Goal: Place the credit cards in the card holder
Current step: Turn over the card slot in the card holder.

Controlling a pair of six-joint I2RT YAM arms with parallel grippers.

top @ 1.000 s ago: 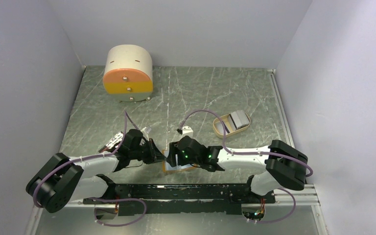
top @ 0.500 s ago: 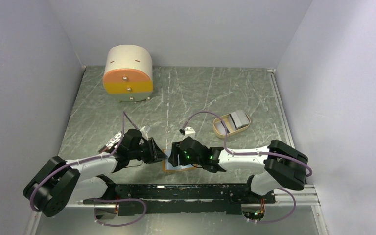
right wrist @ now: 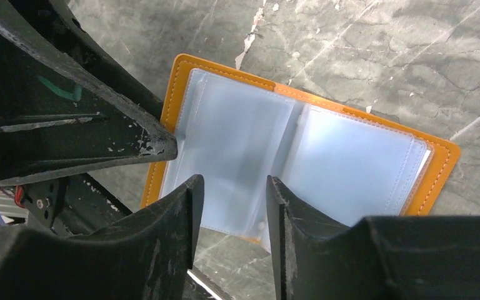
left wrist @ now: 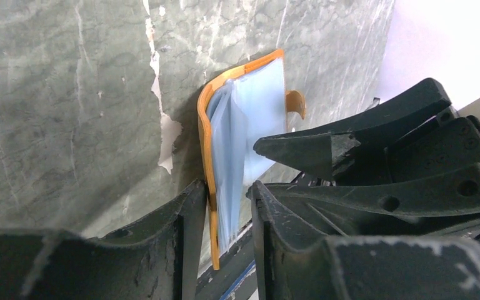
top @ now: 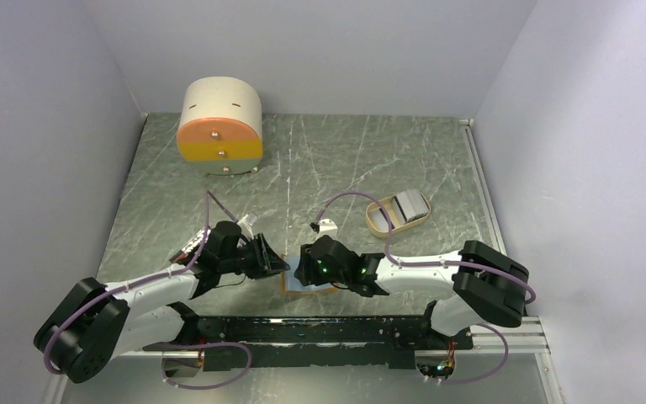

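Both my arms lie low over the near edge of the grey-green marbled table [top: 345, 160], forearms stretched inward until the two grippers face each other, tip almost to tip. My left gripper [left wrist: 226, 187] points across toward my right one, its wrist rolled so the jaws stand side by side. They are parted a little and sit astride the left edge of the orange-tan leather-like folding card holder [right wrist: 350, 162]. The orange cover lies against one finger and the pale blue plastic sleeves fan loosely in the gap, not squeezed, so I grip nothing. The cover on that side is lifted on edge. My right arm is folded at the elbow off to my right and its wrist tips downward. My right gripper [right wrist: 233, 181] hangs just over the holder's open pale blue inside, its jaws about half apart with nothing between them. One of my left fingers ends at the holder's edge just beside it. The holder lies spread open under and between the two grippers, its snap tab on the side away from my left fingers. The pale grey credit cards [top: 410, 204] stand in a tan oval tray [top: 376, 220], beyond my right gripper and well apart from it. A round cream-and-orange drawer box [top: 220, 126] sits far beyond my left gripper.
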